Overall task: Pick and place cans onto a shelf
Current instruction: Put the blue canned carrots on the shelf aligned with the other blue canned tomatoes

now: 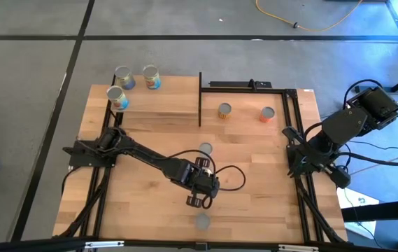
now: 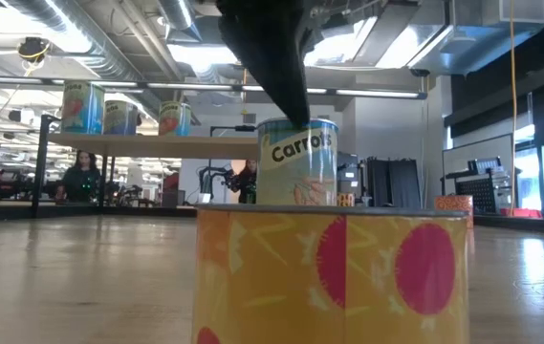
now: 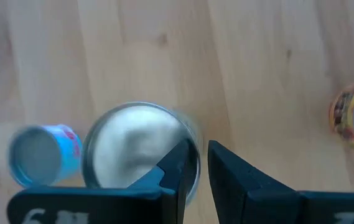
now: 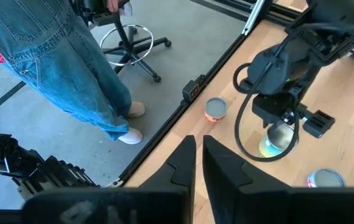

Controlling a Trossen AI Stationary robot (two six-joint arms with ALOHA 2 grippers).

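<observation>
We see a butcher-block table of pale wood strips, and at its far left a raised light-wood shelf on thin black posts, carrying three blue-labelled cans with round silver tops. The left gripper hangs over the table's middle above a Carrots can, a green-and-cream labelled cylinder with a dull silver lid; its dark, angular fingers stand slightly apart, one over the lid's rim, and we cannot tell whether they pinch it. Another silver-topped can stands just beyond the gripper, and a yellow can with red dots sits nearest the front edge, filling the low view. An orange-yellow can and a red-orange can stand apart, right of the shelf. The right gripper waits above the table's right side, fingers nearly pressed together, gripping nothing. A person in blue jeans stands on the grey floor.
</observation>
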